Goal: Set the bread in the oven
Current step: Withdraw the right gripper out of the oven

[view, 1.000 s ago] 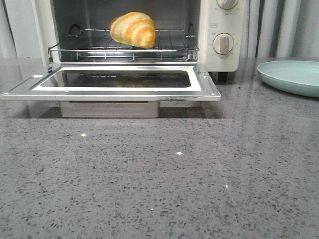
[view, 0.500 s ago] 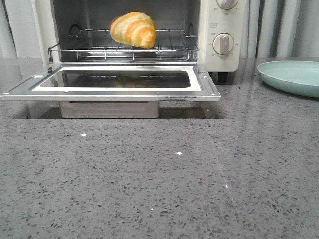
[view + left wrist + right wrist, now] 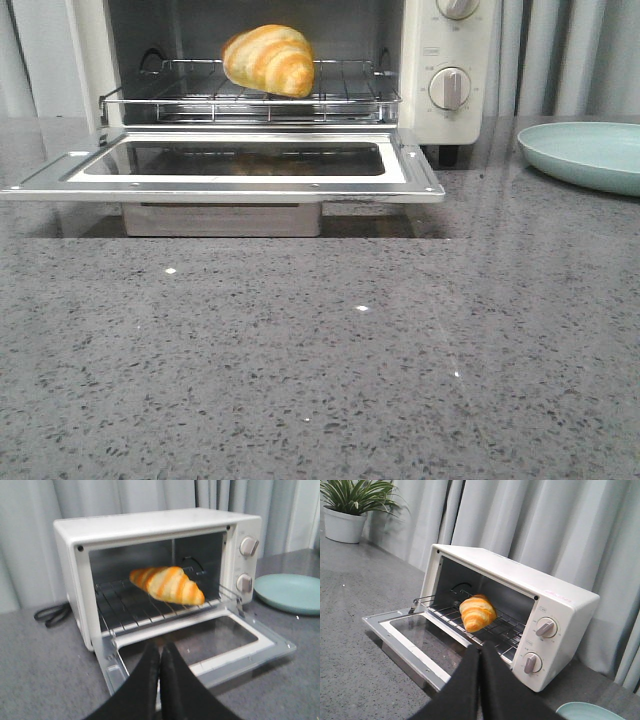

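Grey speckled countertop (image 3: 330, 350), pale curtains behind. Oven (image 3: 455, 60) door (image 3: 235, 165) lies folded flat; bread (image 3: 268, 60) rests on the wire rack (image 3: 250, 98) inside, clear of the walls. Pale green plate (image 3: 585, 152) off to the oven's right. Front view shows neither arm. Left wrist view: left gripper (image 3: 160, 656) fingers pressed together, holding nothing, near the door's edge; black cord (image 3: 51, 615) beside the oven. Right wrist view: right gripper (image 3: 480, 655) likewise closed, nothing held; potted plant (image 3: 351, 507) at the far counter.
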